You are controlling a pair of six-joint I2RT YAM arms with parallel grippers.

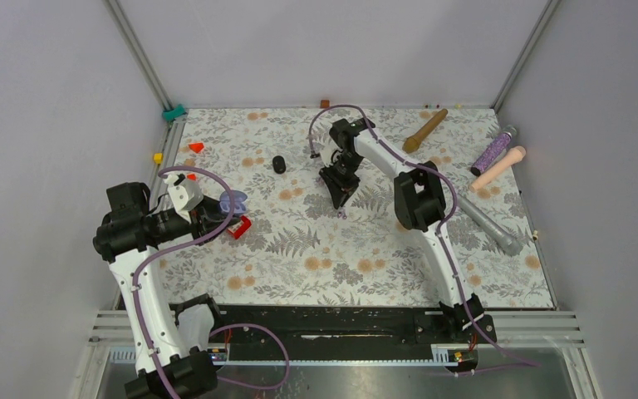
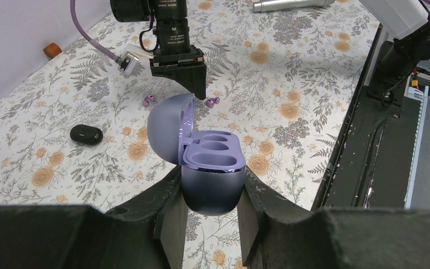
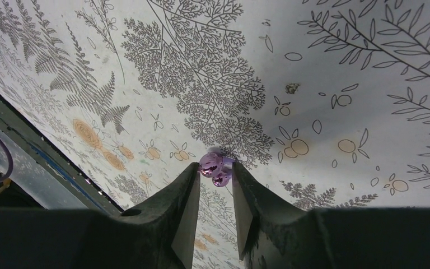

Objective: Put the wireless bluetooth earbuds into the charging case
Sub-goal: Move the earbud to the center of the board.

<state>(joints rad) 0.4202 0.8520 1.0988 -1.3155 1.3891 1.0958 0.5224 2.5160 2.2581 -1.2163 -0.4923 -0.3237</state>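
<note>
Nothing is seated yet, as far as the views show. In the lower middle of the left wrist view, the left hand [image 2: 211,197] is pressed tight against the sides of the purple charging case [image 2: 211,182]. The case is held upright, its lid [image 2: 168,126] swung back and both wells [image 2: 215,147] bare.

Just above the case in that frame, a pale purple earbud [image 2: 213,101] lies on the floral worktop [image 2: 291,67], right at the tip of the right hand [image 3: 215,171]. In the right wrist view this bud sits in the mouth of the narrow gap between the fingers [image 3: 186,193]. Whether they pinch it or only straddle it, I cannot tell.

A second purple earbud [image 2: 149,100] lies left of the first, untouched. A small black pod [image 2: 86,134] rests further left. No black buds are visible. I judge the first pick is under way and every insertion remains to be done.
</note>
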